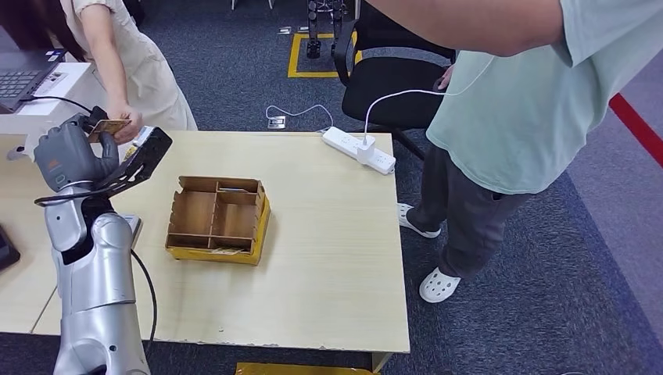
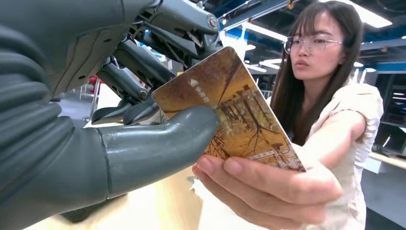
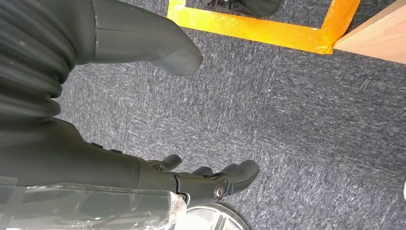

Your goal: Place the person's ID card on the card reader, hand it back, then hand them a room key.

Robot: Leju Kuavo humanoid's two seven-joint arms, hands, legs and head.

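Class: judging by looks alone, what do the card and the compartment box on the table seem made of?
Card: likely glossy printed plastic; thin, stiff, a sheen over its picture. Compartment box: probably cardboard or thin wood; matte brown dividers with slotted edges.

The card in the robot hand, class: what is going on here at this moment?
The left robot hand pinches a brown picture card between thumb and fingers, held out past the table's far left corner. A person's hand grips the same card from the other side, so both hold it, mid hand-over. The right robot hand hangs over the carpet with nothing in it. A cardboard tray with compartments sits on the table, near a white power strip.
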